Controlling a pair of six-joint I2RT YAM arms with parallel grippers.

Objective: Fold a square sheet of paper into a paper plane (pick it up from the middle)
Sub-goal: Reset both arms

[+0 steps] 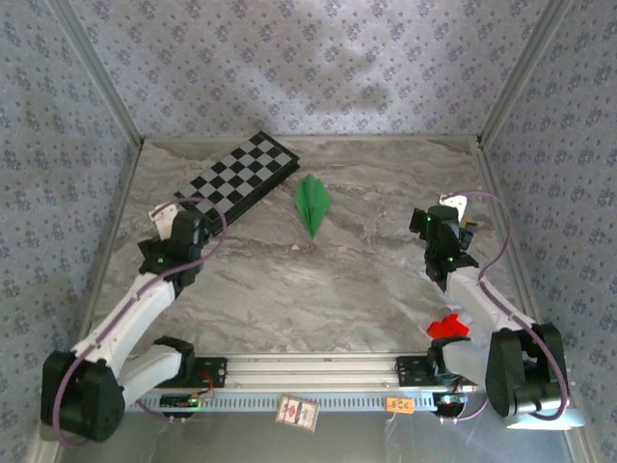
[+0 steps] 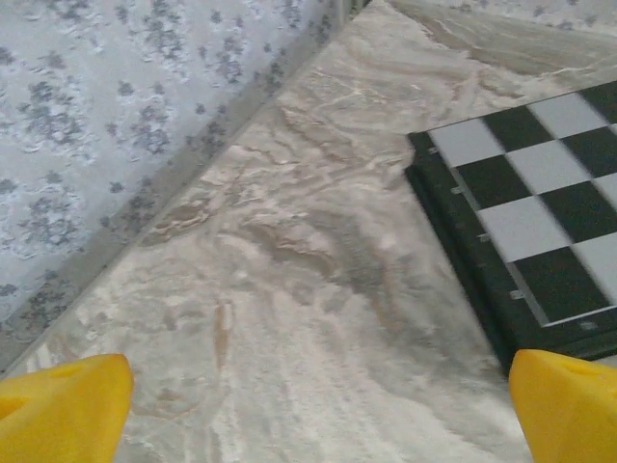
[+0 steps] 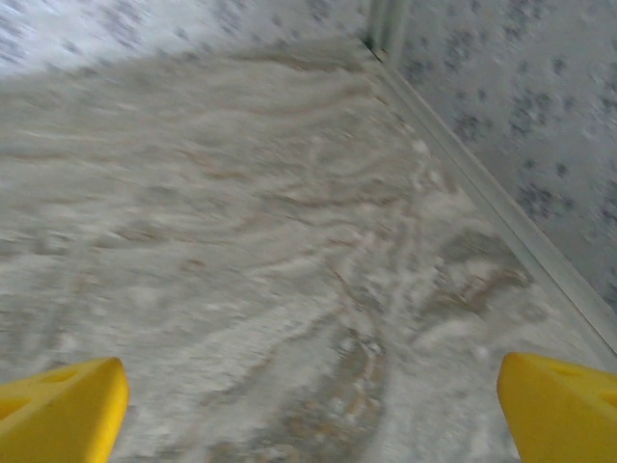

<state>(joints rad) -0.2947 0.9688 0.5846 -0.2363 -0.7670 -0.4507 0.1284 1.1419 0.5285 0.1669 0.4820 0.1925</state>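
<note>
Bright-green paper plane point(image 1: 312, 204), a creased pointy dart, lies flat toward the back of the table, just right of the glossy checkered board point(image 1: 240, 176). Left gripper point(image 2: 313, 410) and right gripper point(image 3: 308, 410) have yellow fingers spread wide, holding nothing. Marble-look table point(image 1: 366, 280), floral-patterned walls point(image 1: 318, 68) all around.

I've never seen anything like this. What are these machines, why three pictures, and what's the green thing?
These are two robot arms bolted at the near edge of a marbled grey table. The overhead picture comes from a fixed camera above and behind them. The other two come from a camera on each wrist; the yellow wedges in them are the finger ends of the left gripper and the right gripper, both spread open, holding nothing. On the table lie a bright-green paper plane, folded to a pointed dart, and, to its left, a black-and-white checkered board.
</note>
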